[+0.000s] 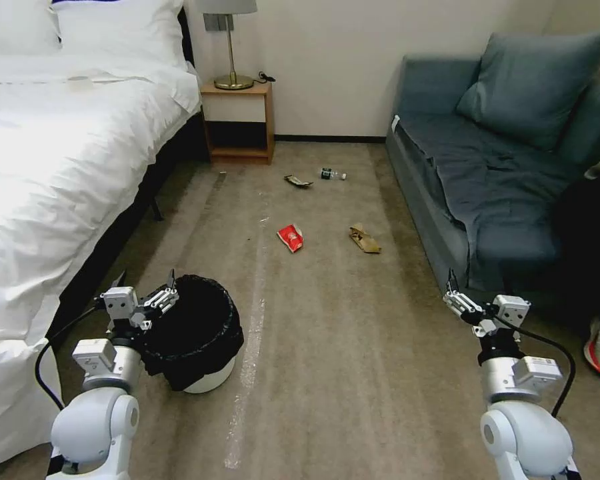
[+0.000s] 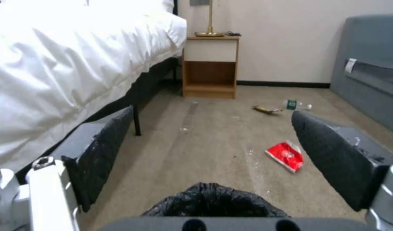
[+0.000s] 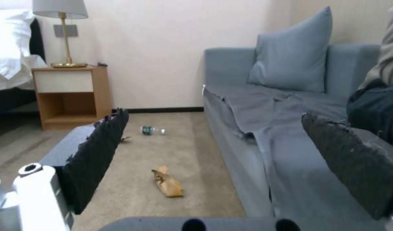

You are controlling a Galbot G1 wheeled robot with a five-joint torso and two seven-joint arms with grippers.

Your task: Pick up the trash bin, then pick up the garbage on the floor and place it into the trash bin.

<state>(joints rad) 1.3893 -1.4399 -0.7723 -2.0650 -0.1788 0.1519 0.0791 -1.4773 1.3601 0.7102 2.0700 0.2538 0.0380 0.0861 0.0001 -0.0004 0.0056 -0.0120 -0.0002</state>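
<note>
Black-lined trash bin [image 1: 197,333] beside bed edge [image 1: 113,233], left pincer [image 1: 147,283] spread above rim

Bedroom: bed [image 1: 60,133], nightstand [image 1: 239,120], sofa [image 1: 487,167]

No lettering can be read anywhere in the room: the white markings on the red snack packet [image 1: 291,237] and the green label on the small bottle [image 1: 331,174] are too small to make out.
</note>
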